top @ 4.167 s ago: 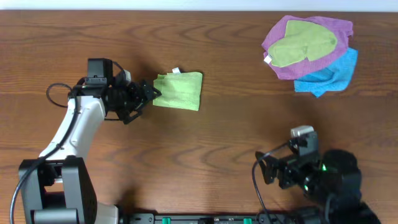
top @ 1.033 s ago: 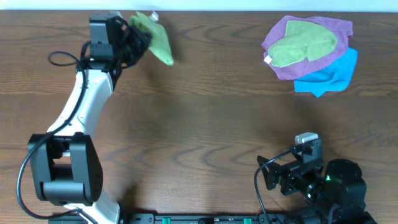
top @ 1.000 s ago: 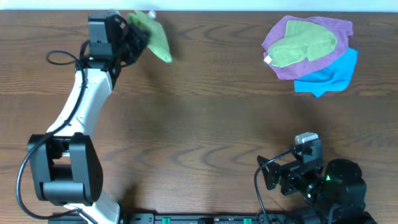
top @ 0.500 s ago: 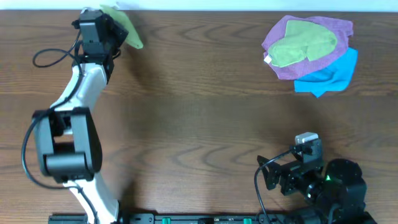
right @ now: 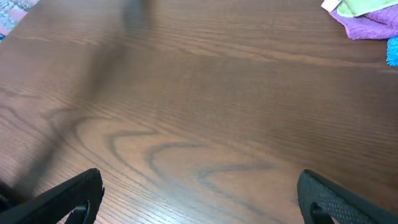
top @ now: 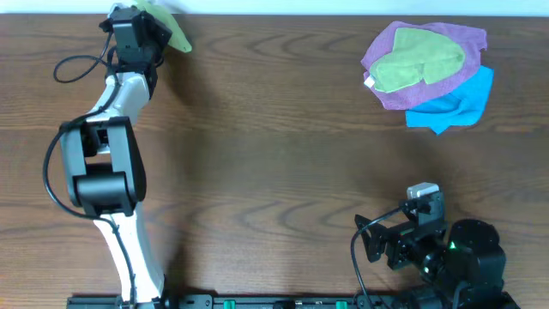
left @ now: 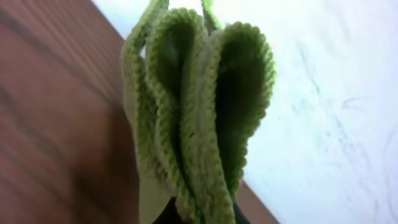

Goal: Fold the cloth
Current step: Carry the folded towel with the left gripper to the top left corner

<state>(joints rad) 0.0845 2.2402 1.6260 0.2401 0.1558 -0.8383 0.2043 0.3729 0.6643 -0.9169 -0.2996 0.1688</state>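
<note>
So the left gripper (top: 154,31) is clamping the cloth (top: 168,19), bunched lengthwise and poking out past its jaws at the table's (top: 274,154) far-left edge; the right gripper (top: 367,240) is sitting wide open, well apart.

Overhead the light is bright and even, falling from above; the tabletop (top: 274,154) carries only faint, soft-edged shadows; the white strip (top: 343,6) at 12 o'clock is washed out. At the left wrist the cloth (left: 199,124) sits very close and slightly soft; wood at 9 o'clock is blurred; white at 3 o'clock glares. At the right wrist a dim shadow runs from 11 to 8 o'clock; the fingers (right: 339,199) of the right hand (right: 199,180) are dark and unfocused.
</note>
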